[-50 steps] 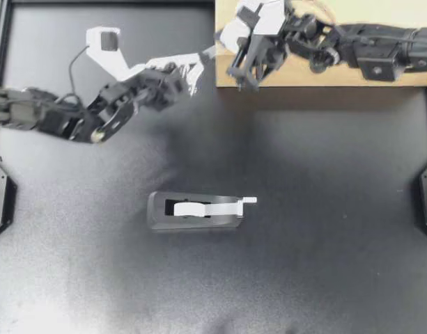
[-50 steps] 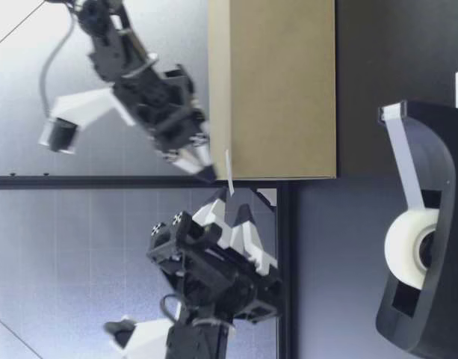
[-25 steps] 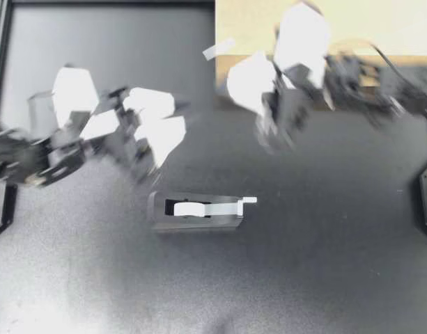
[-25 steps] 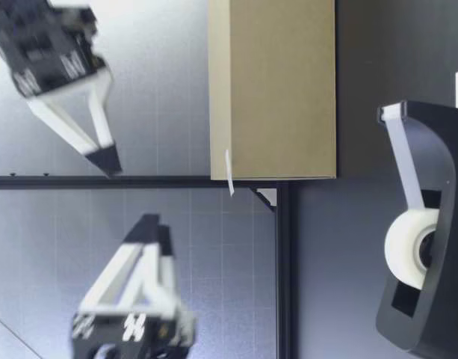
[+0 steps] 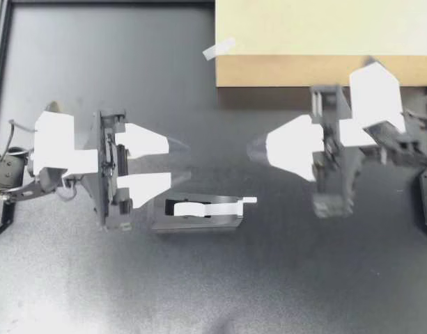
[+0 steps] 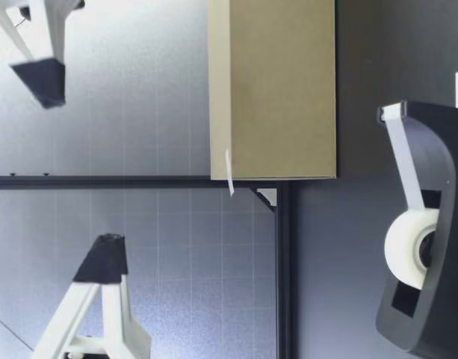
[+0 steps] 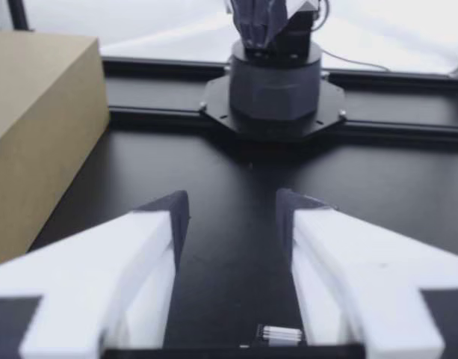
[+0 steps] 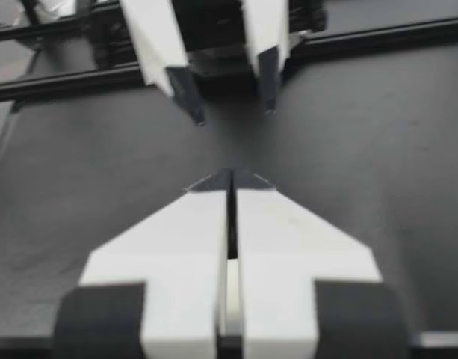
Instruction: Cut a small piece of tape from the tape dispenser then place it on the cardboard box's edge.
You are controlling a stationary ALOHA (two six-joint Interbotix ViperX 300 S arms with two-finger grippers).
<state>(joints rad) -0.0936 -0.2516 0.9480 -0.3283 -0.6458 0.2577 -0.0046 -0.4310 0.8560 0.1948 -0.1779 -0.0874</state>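
Cardboard box (image 5: 324, 28), tape strip (image 5: 219, 47) stuck slantwise at its corner, well apart from my left gripper (image 5: 187, 161), fingers spread beside the tape dispenser (image 5: 196, 211), and my right gripper (image 5: 250, 148), fingers pressed together.

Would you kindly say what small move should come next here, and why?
Probably just park both arms: the tape piece sits on the cardboard box's edge, my left hand is open and empty, my right hand shut on nothing, both apart from the box.
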